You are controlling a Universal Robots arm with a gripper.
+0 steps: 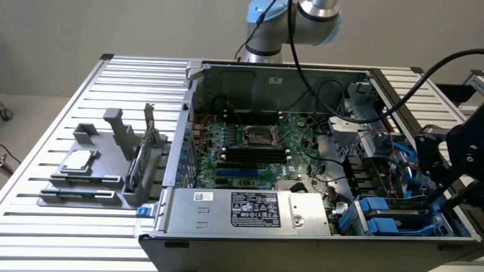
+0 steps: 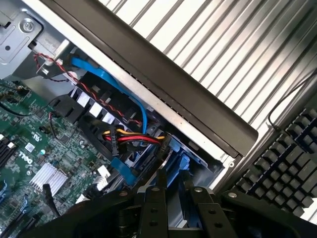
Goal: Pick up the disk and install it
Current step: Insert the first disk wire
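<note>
You have the gripper (image 1: pixel 437 195) down at the drive-bay corner of the open computer case (image 1: pixel 226 68), on the exterior view's right. Its fingers (image 2: pixel 153 208) are drawn close together and look closed on the disk (image 1: pixel 393 214). In the wrist view the blue carrier rail of the disk (image 2: pixel 182 163) sits right at their tips. The disk lies low in the bay, just beside the power-supply box (image 1: pixel 257 209), and I judge it is held by its end so the rails can line up with the bay's guides.

Watch the red, yellow and black cable bundle (image 2: pixel 133 139) and the blue data cable (image 2: pixel 106 79). Both run close past the bay, just beside the disk.

The case lies on its side with the motherboard (image 1: pixel 250 147) facing up, so you reach the bay from above. It rests on a slatted metal desk (image 1: pixel 144 73). A grey tray (image 1: pixel 83 187) on the exterior view's left, well apart from the case, carries a small square chip (image 1: pixel 79 160). A black keyboard (image 2: pixel 292 148) lies on the desk beyond the case wall. Behind it all you have a plain beige wall (image 1: pixel 113 28)
</note>
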